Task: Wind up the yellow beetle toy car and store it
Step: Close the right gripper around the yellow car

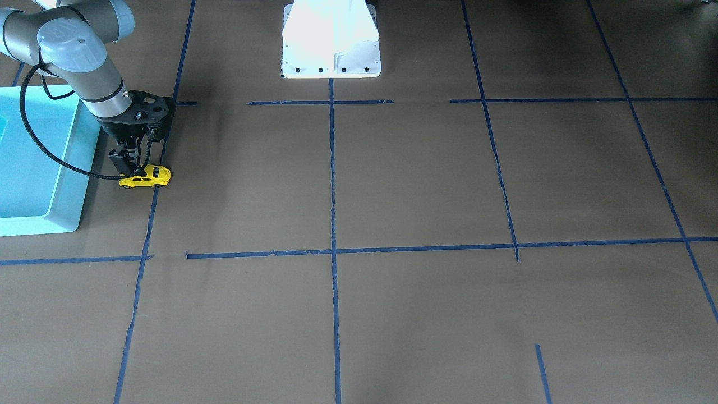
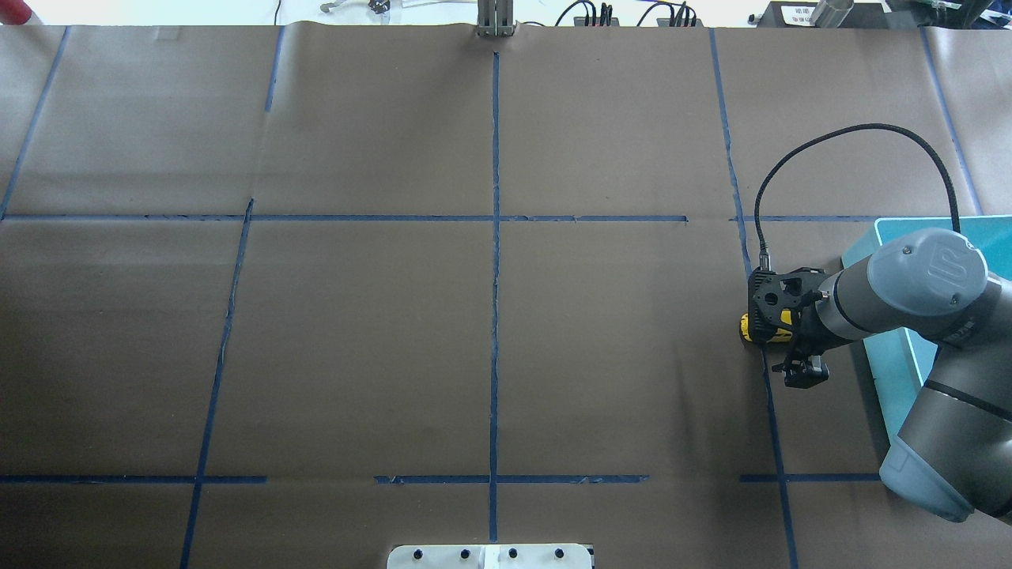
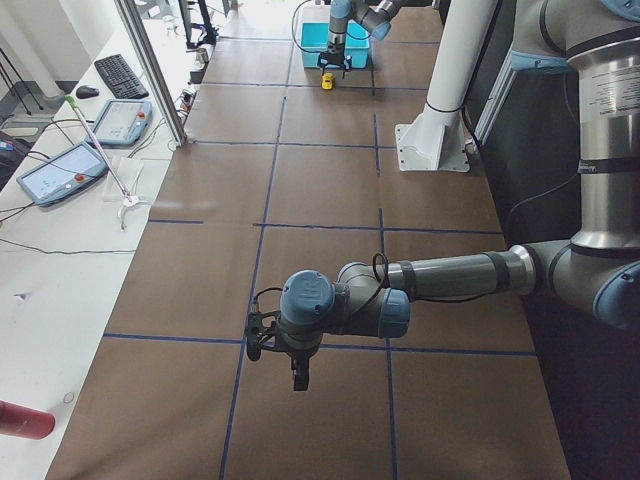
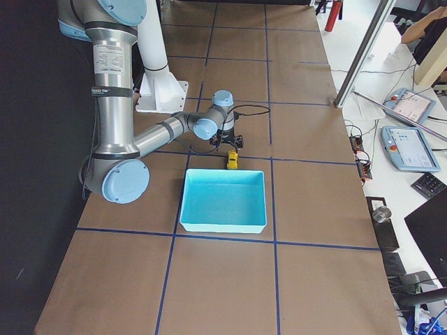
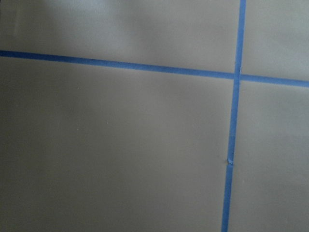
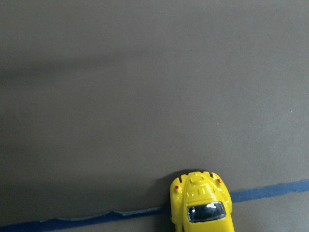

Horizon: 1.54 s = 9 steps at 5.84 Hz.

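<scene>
Now the yellow beetle toy car (image 1: pixel 147 177) sits near the right edge of the table (image 1: pixel 392 185), just beside the turquoise bin (image 1: pixel 56 221), with the right gripper (image 1: pixel 128 168) directly at it (I cannot tell how its fingers stand, nor those of the left gripper (image 3: pixel 298 375)).

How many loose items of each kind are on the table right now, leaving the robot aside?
yellow toy car: 1
turquoise bin: 1
Total: 2
</scene>
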{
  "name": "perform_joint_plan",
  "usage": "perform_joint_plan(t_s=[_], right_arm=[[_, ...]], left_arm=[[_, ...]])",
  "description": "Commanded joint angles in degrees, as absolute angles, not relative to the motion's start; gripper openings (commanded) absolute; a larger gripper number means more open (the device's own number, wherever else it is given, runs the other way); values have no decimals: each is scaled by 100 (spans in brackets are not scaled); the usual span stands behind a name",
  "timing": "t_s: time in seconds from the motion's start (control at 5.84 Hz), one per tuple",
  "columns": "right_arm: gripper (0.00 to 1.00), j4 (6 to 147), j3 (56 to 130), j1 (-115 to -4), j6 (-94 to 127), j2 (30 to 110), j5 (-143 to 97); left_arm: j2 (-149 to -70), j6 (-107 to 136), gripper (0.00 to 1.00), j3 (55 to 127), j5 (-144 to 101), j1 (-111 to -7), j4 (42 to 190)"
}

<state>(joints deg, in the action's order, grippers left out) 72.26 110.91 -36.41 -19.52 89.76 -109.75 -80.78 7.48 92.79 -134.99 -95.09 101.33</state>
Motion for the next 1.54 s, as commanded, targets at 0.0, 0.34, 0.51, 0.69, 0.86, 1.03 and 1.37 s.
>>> perform_joint_plan(t_s=[0.0, 0.34, 0.51, 0.69, 0.86, 1.03, 1.37], right_arm=[[100, 7207, 11083, -3752, -2047, 8974, -10960], [100, 7207, 10900, -3797, -2318, 8965, -10960], [100, 7207, 10855, -3788, -2329, 8965, -10925], [100, 7207, 10715, -3771, -2329, 8921, -10916], [100, 7207, 10714, -3771, -2329, 8869, -10925], [100, 7207, 10609, -3762, -2320, 8799, -10916], [86, 7207, 10478, -3762, -2329, 8737, -10925]], left_arm=[[-8060, 1055, 100, 9325, -13500, -9510, 10169], [-8068, 1055, 100, 9325, -13500, -9501, 10169], [-8060, 1055, 100, 9308, -13500, -9501, 10169], [-8060, 1055, 100, 9290, -13500, -9501, 10160], [-8042, 1046, 100, 9255, -13491, -9501, 10160], [-8042, 1046, 100, 9246, -13491, -9501, 10160], [-8042, 1037, 100, 9229, -13491, -9501, 10160]])
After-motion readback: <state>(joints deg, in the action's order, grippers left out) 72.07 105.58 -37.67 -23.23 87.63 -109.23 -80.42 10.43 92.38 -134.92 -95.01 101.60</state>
